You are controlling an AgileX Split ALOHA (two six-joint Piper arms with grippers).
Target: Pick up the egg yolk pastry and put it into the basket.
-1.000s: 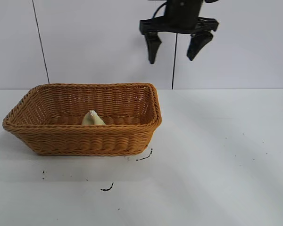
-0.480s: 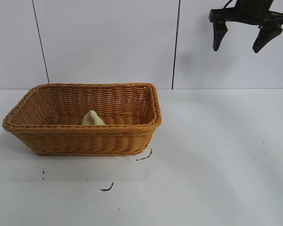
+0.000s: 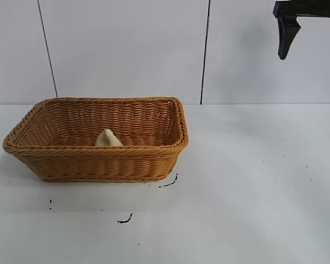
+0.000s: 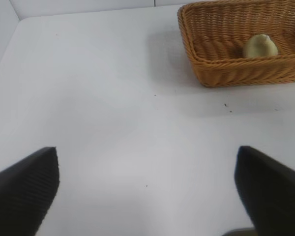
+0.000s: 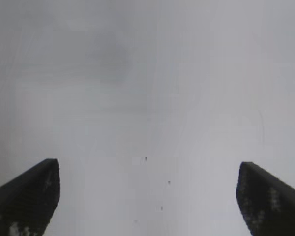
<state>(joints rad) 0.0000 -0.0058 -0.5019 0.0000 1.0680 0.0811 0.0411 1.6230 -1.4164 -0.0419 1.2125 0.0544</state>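
The egg yolk pastry lies inside the basket, on its floor close to the near wall and a little toward the 3 o'clock end of the middle; in the left wrist view the pastry shows as a pale yellow dome against the woven wall. The basket sits on the white tabletop at about 9 o'clock from the centre. The right end effector hangs high at roughly 2 o'clock, well apart from the basket, its fingers spread wide and holding nothing. The left end effector is likewise spread and empty above bare tabletop. Small dark specks dot the tabletop at 6 o'clock from the basket.
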